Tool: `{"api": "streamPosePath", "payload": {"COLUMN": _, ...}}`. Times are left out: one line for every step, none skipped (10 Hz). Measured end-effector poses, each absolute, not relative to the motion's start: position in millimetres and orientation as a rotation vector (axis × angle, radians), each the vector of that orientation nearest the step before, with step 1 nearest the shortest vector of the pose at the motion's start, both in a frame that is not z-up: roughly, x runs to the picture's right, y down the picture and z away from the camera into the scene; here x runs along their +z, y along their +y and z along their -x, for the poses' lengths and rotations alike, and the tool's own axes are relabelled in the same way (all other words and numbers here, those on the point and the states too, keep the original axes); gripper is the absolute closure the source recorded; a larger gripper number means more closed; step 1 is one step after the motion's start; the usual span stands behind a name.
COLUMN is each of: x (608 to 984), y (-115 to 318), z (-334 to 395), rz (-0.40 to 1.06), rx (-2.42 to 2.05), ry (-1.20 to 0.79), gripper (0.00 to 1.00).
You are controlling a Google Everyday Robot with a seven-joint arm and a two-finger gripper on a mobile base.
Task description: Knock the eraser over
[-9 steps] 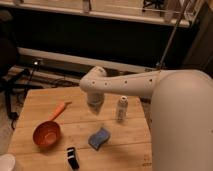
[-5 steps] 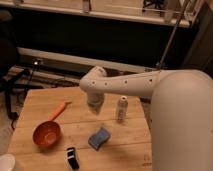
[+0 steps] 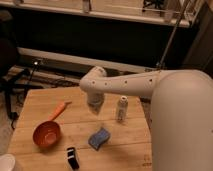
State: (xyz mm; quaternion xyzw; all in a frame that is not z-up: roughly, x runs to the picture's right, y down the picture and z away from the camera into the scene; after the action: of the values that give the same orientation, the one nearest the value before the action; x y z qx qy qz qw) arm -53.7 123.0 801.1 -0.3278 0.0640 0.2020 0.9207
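On the wooden table (image 3: 120,146), an orange pan (image 3: 46,134) is set at the left. The eraser (image 3: 73,157) is found near the front edge, apparently stood on end (so not yet knocked over), just left of the blue sponge (image 3: 99,138). The gripper (image 3: 95,106) is held above the table's middle, well behind the eraser, presumably to clear the other items. It is shut, and holds nothing that can be seen. A white bottle (image 3: 121,109) is stood to its right.

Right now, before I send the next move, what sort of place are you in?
Probably a lab or office test area: a wooden table holds an unrelated mix (eraser, blue sponge, white bottle, orange scoop), and what looks like an office chair stands at left. The gripper hangs over the table's middle.
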Motion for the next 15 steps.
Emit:
{"api": "streamPosePath", "payload": {"x": 801.0, "y": 123.0, "z": 53.7, "rz": 0.673, "rx": 0.415, "ry": 0.132, "gripper": 0.97}}
{"api": "streamPosePath", "payload": {"x": 801.1, "y": 123.0, "z": 53.6, "rz": 0.673, "rx": 0.415, "ry": 0.132, "gripper": 0.97}}
{"api": "streamPosePath", "payload": {"x": 801.1, "y": 123.0, "z": 53.7, "rz": 0.674, "rx": 0.415, "ry": 0.132, "gripper": 0.97}}
{"api": "streamPosePath", "payload": {"x": 801.1, "y": 123.0, "z": 53.6, "rz": 0.674, "rx": 0.415, "ry": 0.132, "gripper": 0.97}}
{"api": "streamPosePath", "payload": {"x": 801.1, "y": 123.0, "z": 53.7, "rz": 0.674, "rx": 0.415, "ry": 0.132, "gripper": 0.97}}
{"api": "streamPosePath", "payload": {"x": 801.1, "y": 123.0, "z": 53.7, "rz": 0.674, "rx": 0.415, "ry": 0.132, "gripper": 0.97}}
{"api": "streamPosePath", "payload": {"x": 801.0, "y": 123.0, "z": 53.7, "rz": 0.674, "rx": 0.415, "ry": 0.132, "gripper": 0.97}}
{"api": "streamPosePath", "payload": {"x": 801.1, "y": 123.0, "z": 53.7, "rz": 0.674, "rx": 0.415, "ry": 0.132, "gripper": 0.97}}
{"api": "streamPosePath", "payload": {"x": 801.1, "y": 123.2, "z": 53.7, "rz": 0.674, "rx": 0.414, "ry": 0.131, "gripper": 0.97}}
{"api": "streamPosePath", "payload": {"x": 800.9, "y": 123.5, "z": 53.8, "rz": 0.675, "rx": 0.409, "ry": 0.131, "gripper": 0.97}}
{"api": "streamPosePath", "payload": {"x": 798.5, "y": 126.0, "z": 58.0, "rz": 0.684, "rx": 0.391, "ry": 0.119, "gripper": 0.97}}
{"api": "streamPosePath", "payload": {"x": 789.2, "y": 136.2, "z": 80.1, "rz": 0.714, "rx": 0.33, "ry": 0.077, "gripper": 0.97}}
{"api": "streamPosePath", "payload": {"x": 779.5, "y": 146.7, "z": 101.5, "rz": 0.741, "rx": 0.276, "ry": 0.034, "gripper": 0.97}}
{"api": "streamPosePath", "payload": {"x": 770.6, "y": 154.5, "z": 117.4, "rz": 0.764, "rx": 0.236, "ry": -0.006, "gripper": 0.97}}
{"api": "streamPosePath", "payload": {"x": 756.6, "y": 165.9, "z": 136.9, "rz": 0.8, "rx": 0.176, "ry": -0.062, "gripper": 0.97}}
